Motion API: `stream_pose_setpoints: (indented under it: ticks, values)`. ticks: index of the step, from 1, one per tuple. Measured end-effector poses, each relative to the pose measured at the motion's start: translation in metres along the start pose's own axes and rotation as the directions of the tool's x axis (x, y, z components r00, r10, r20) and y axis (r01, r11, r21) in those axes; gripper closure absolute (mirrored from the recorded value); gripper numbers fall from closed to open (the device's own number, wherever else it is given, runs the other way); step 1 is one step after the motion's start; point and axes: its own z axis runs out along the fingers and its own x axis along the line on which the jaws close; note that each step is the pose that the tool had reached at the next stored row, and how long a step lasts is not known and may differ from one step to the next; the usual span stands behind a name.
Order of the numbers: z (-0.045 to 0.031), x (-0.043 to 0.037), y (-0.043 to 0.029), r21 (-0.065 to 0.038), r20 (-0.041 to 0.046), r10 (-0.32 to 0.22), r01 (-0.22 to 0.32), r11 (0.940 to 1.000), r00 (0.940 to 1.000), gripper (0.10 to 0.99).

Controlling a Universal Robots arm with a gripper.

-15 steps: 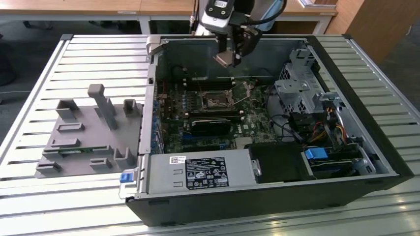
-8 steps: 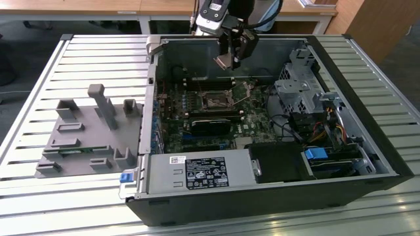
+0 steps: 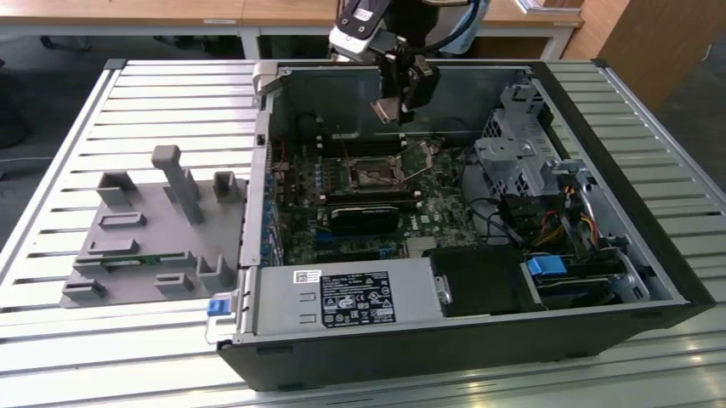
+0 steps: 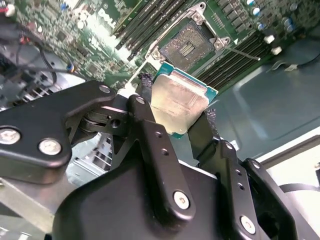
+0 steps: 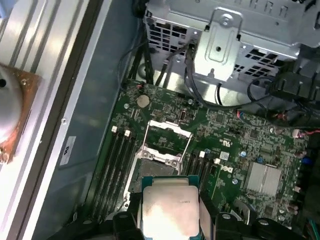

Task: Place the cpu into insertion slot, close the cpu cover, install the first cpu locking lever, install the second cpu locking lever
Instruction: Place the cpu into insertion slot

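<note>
Up over the motherboard [image 3: 420, 212], the cpu [image 4: 177, 102] hangs in mid-air, caught by two opposite edges. Its pale metal face looks toward both wrist cameras, and a thin green rim shows around that face in the second wrist view. The gripper [image 4: 178, 99] is clamped on it, one black finger [image 4: 150, 125] pressed to each side. From the exterior view the chip sits tilted in that grip, well above the board and close to the far wall of the case [image 3: 454, 357].

Below it, and clearly apart from it, lies the insertion slot [image 3: 369, 174]. Its dark centre is uncovered and a thin silvery frame runs round it. A thin metal lever [image 4: 240, 51] juts out from one corner of the socket, slanting across the long memory slots [image 4: 235, 62] that run beside it. Just beside the slot, toward the near side in the exterior view, is a black rectangular block [image 3: 363, 217].

Farther out, a metal drive cage [image 3: 516, 161] stands in the case toward the exterior view's right, and a power supply [image 3: 340, 297] with a white-and-black label lies along the near edge. The case lies open on a slatted metal table [image 3: 170, 102]. On the exterior view's left, just beside the case, a grey plastic fixture [image 3: 148, 229] with upright posts rests on the slats.
</note>
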Motion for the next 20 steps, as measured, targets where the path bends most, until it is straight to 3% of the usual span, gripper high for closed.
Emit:
stream_pose_setpoints:
  ticks: [3, 7, 10, 16, 20]
  values:
    - [0.0031, -0.0001, -0.0003, -0.001, 0.0048, 0.054, -0.054, 0.9986, 0.9985, 0.545]
    - [0.0080, -0.0002, -0.0007, -0.003, 0.0112, 0.127, -0.127, 0.9919, 0.9919, 0.545]
    - [0.0115, -0.0002, -0.0010, -0.005, 0.0158, 0.180, -0.180, 0.9837, 0.9836, 0.545]
    - [0.0179, 0.0001, -0.0017, -0.008, 0.0246, 0.274, -0.274, 0.9617, 0.9614, 0.545]
    - [0.0240, 0.0047, -0.0032, -0.009, 0.0275, 0.290, -0.290, 0.9571, 0.9567, 0.545]
